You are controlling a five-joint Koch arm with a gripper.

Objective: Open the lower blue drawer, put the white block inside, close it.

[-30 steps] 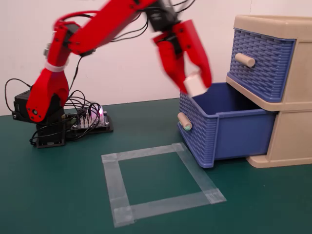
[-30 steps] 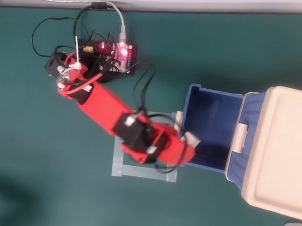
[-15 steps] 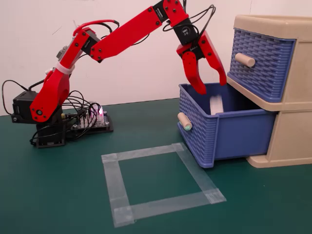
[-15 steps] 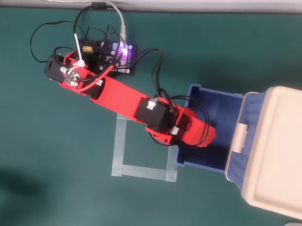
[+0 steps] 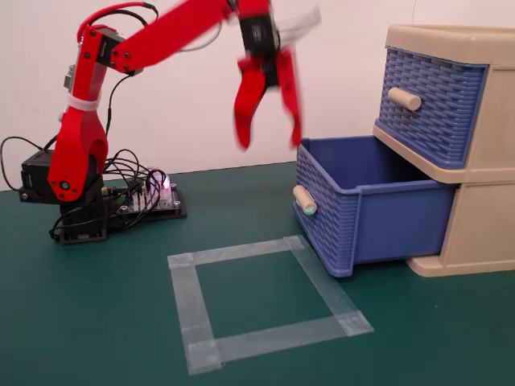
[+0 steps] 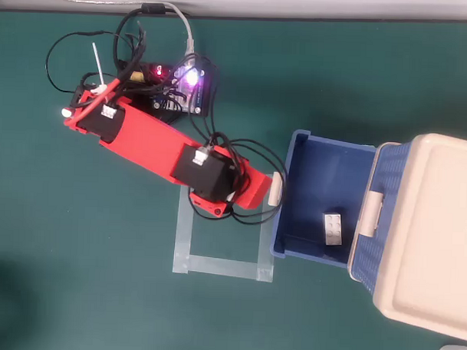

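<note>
Hanging above the table just left of the lower blue drawer [image 5: 366, 201] in the fixed view, the red gripper [image 5: 267, 146] has its two fingers spread wide, holding nothing. The drawer, woven-textured blue plastic with a beige cylindrical handle [image 5: 304, 200], stands pulled out of the beige cabinet [image 5: 475, 233]. Inside it lies the white block [image 6: 334, 228], studded, near the cabinet side.

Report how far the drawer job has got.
Done: the lower blue drawer stands pulled out, and the white block lies on its floor in the overhead view. In hand: nothing; the gripper hangs open and empty above the table, beside the drawer's front. Left: push the drawer shut, probably at its green-tipped handle.
</note>
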